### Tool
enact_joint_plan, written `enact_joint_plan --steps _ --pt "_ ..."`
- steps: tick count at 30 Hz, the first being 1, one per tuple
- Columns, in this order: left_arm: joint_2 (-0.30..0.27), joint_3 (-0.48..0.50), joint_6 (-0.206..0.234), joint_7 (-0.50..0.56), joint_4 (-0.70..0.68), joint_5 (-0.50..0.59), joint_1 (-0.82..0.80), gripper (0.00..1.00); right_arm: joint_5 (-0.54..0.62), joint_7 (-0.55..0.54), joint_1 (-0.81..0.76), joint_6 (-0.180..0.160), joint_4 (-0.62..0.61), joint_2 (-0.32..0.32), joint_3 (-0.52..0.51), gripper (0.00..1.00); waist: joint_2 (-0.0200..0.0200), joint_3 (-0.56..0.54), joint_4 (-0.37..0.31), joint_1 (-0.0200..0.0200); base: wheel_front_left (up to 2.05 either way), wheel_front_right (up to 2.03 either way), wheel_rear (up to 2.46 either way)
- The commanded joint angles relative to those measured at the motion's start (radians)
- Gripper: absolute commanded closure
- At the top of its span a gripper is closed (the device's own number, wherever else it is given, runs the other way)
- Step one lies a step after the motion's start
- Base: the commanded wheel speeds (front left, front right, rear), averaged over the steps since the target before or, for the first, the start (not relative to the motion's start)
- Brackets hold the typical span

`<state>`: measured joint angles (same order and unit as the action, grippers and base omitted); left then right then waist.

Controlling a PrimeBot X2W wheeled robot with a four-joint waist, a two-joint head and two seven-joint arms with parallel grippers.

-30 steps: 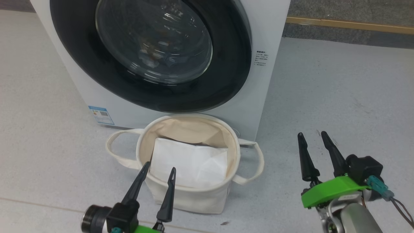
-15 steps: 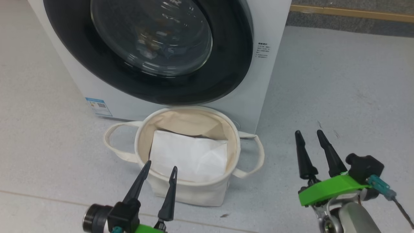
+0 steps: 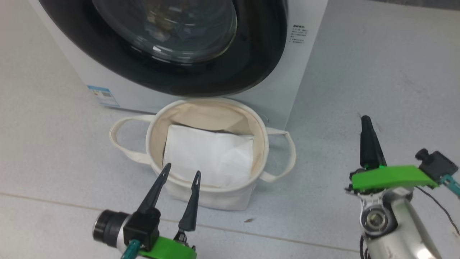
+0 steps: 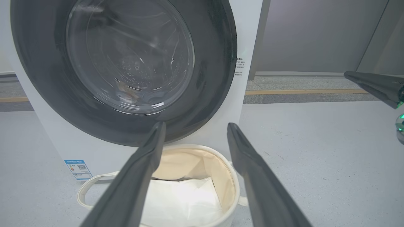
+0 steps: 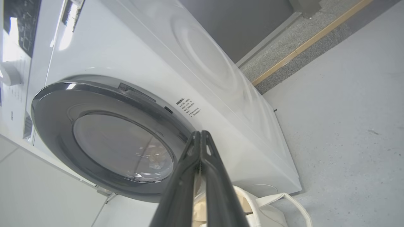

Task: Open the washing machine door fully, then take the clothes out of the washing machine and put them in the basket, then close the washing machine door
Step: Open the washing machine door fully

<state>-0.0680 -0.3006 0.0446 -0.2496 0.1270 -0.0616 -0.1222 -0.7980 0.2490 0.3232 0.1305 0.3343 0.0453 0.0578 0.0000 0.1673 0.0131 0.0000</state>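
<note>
Door: washing machine door (image 3: 251, 54) closed — right rim up-left of right gripper (image 3: 365, 120), the nearer arm.
Right gripper: fingers together, empty.
Left gripper (image 3: 182, 169): spread wide, empty — over basket (image 3: 265, 144).

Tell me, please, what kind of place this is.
Probably an indoor laundry corner or a test room, though I cannot be sure. A white front-loading washer stands on a plain grey floor, a cream basket sits before it, and a bare grey wall is behind.
</note>
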Motion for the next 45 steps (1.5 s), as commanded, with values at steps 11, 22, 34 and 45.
enact_joint_plan --steps 11,22,34,45 --pt "0.007 0.016 0.006 -0.012 -0.030 0.013 -0.106 0.00 -0.439 -0.263 0.323 0.000 0.099 0.008 -0.089 1.00 0.0000 0.135 0.009 0.0000 0.00 0.00 0.00" --pt "0.015 -0.027 0.012 -0.012 -0.024 -0.010 -0.175 0.00 -0.756 -0.670 0.609 0.000 0.431 0.054 -0.228 1.00 0.0000 0.223 0.054 0.0000 0.00 0.00 0.00" --pt "0.017 -0.066 0.032 -0.012 -0.018 -0.028 -0.220 0.00 -0.813 -0.793 0.811 0.000 0.600 0.086 -0.231 1.00 0.0000 0.295 0.100 0.0000 0.00 0.00 0.00" --pt "0.018 -0.099 0.053 -0.012 -0.016 -0.050 -0.234 0.00 -0.807 -0.819 0.893 0.000 0.666 0.057 -0.200 1.00 0.0000 0.317 0.129 0.0000 0.00 0.00 0.00"
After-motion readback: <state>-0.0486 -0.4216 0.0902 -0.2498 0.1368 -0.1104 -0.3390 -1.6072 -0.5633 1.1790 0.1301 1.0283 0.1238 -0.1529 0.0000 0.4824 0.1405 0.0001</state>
